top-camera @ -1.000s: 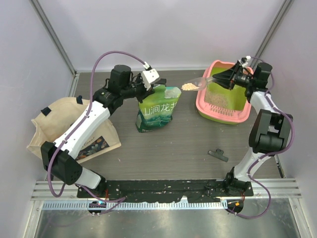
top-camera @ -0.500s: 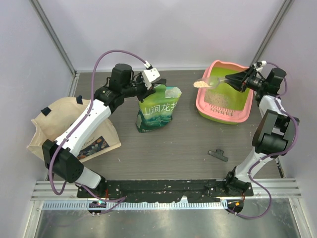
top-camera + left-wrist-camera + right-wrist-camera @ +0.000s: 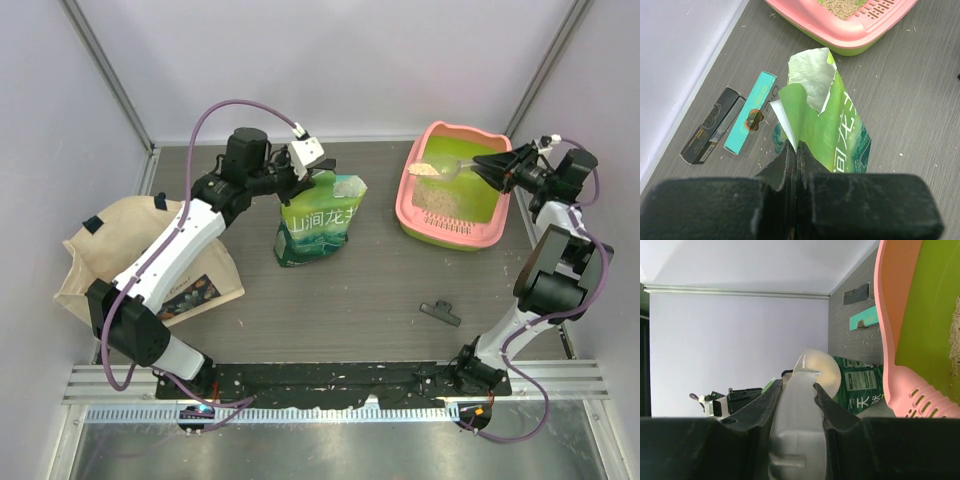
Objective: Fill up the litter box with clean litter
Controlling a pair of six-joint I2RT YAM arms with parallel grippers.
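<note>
The litter box, pink rim and lime-green basin, stands at the back right and holds some beige clean litter. My right gripper is shut on the handle of a clear plastic scoop. The scoop's bowl, heaped with litter, hovers over the box's left part. In the right wrist view the scoop sits between the fingers beside the box. My left gripper is shut on the torn top edge of the green bag, holding it upright; the bag shows in the left wrist view.
A beige tote bag lies at the left. A black clip lies on the table near the right arm. Two flat cartons, teal and black, lie behind the bag by the back wall.
My right gripper has carried the loaded scoop rightward from beside the green bag to over the litter box. The left gripper and the bag have stayed put.
</note>
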